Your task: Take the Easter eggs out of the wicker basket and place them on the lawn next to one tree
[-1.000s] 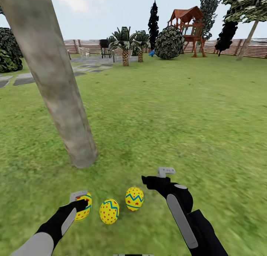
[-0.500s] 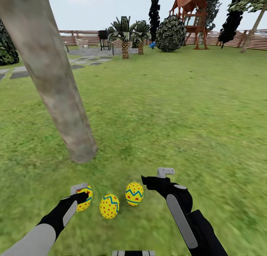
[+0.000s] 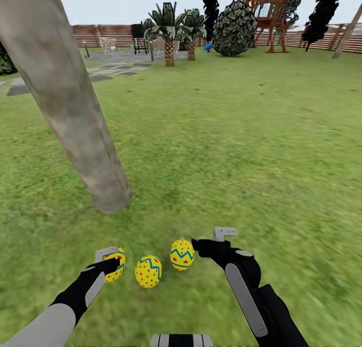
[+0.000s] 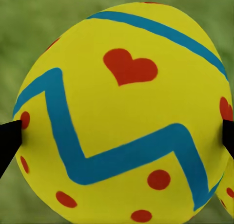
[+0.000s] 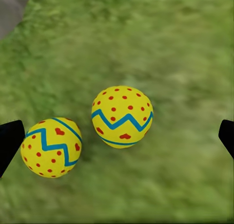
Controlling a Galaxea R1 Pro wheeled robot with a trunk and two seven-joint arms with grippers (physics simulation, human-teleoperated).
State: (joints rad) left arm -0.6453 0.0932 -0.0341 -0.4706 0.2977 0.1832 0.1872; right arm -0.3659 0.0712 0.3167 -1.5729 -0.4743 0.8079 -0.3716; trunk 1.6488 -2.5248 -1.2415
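Eggs lie in a short row on the lawn in front of you, near the foot of the leaning tree trunk. Your left arm reaches forward low from the lower left of the head view, forearm angled up and inward, and its left gripper sits at the leftmost egg. In the left wrist view that egg sits between the dark fingertips, which meet its sides, so the gripper is closed on it; a red heart, red dots and a blue zigzag mark its yellow shell. The middle egg rests on the grass just beside it, apart from both grippers. The right egg lies a little farther forward, right next to the right gripper. Your right arm comes in from the lower right, elbow low, wrist bent toward the eggs. Its wrist view shows the fingers spread wide and holding nothing, with two eggs on the grass between them. No writing or labels can be read anywhere.
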